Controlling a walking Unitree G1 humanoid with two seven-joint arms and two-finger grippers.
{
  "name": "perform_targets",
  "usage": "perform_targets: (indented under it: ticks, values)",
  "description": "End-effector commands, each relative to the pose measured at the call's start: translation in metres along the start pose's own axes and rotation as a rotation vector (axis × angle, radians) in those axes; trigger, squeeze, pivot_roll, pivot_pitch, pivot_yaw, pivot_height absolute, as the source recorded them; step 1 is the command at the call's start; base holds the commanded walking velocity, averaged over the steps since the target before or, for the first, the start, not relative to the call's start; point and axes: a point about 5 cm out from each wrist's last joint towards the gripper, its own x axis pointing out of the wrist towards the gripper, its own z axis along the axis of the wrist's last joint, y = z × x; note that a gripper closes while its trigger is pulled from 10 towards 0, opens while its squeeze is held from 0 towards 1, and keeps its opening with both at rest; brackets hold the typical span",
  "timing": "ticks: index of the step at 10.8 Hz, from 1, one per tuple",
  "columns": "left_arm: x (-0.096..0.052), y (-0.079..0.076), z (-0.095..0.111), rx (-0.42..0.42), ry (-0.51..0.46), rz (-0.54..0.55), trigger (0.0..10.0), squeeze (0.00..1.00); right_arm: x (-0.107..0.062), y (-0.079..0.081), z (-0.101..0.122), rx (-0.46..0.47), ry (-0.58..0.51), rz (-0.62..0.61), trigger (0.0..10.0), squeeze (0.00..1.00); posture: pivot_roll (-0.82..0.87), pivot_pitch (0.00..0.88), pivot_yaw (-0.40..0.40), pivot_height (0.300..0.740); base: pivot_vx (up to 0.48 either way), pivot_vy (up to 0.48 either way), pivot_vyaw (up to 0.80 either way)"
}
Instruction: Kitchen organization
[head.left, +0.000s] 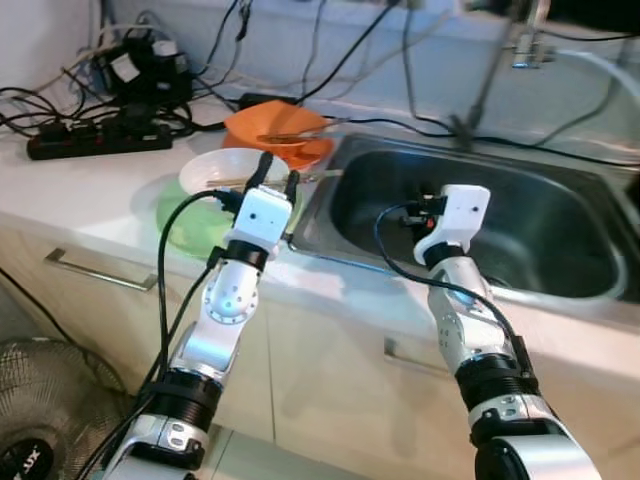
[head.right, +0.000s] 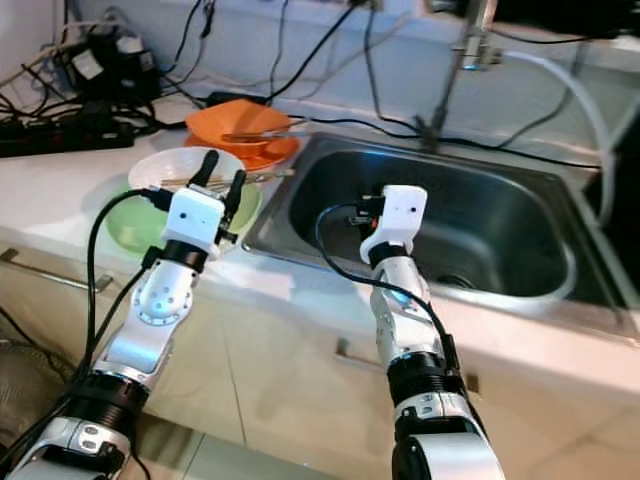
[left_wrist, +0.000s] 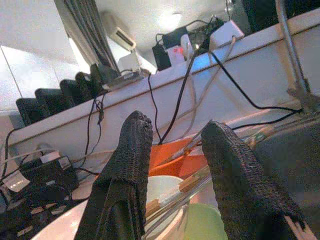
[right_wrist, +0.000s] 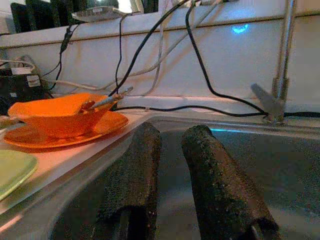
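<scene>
Here the dishes to be put in order sit on the white desk (head.left: 90, 190) left of the sink (head.left: 560, 215): a white bowl (head.left: 215, 168) resting on a green plate (head.left: 185, 225), with chopsticks (head.left: 235, 181) laid across the bowl, and farther back an orange bowl (head.left: 275, 125) on an orange plate (head.left: 315, 152) holding a utensil. They look rigid, smooth and likely breakable, light enough for one arm; the white bowl's rim seems the best place to pinch, though the loose chopsticks could roll off. The left gripper (head.left: 276, 176) hovers just above the near right edge of the white bowl, its fingers (left_wrist: 127, 165) spread apart and empty. The right gripper (right_wrist: 170, 185) hangs over the sink basin, its fingers slightly parted, holding nothing. A tangle of cables and a power strip (head.left: 95, 142) lies along the far left of the desk, and a faucet (head.left: 490, 75) rises behind the sink.
</scene>
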Motion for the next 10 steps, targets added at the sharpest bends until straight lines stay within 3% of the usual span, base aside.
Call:
perform_targets:
  ticks: [1,10]
  values:
    - [0.0022,0.0024,0.0056,-0.003,-0.024,0.008,10.0,0.00,0.0001,0.0004,0.0001,0.006,-0.002,-0.003,10.0,0.00,0.19,0.000,-0.028,0.740,0.000,0.000,0.00]
    - [-0.0013,0.0037,0.0081,-0.003,-0.028,0.005,10.0,0.00,-0.0020,0.0007,-0.0040,0.013,0.013,-0.006,10.0,0.00,0.20,0.000,-0.029,0.740,0.000,0.000,0.00]
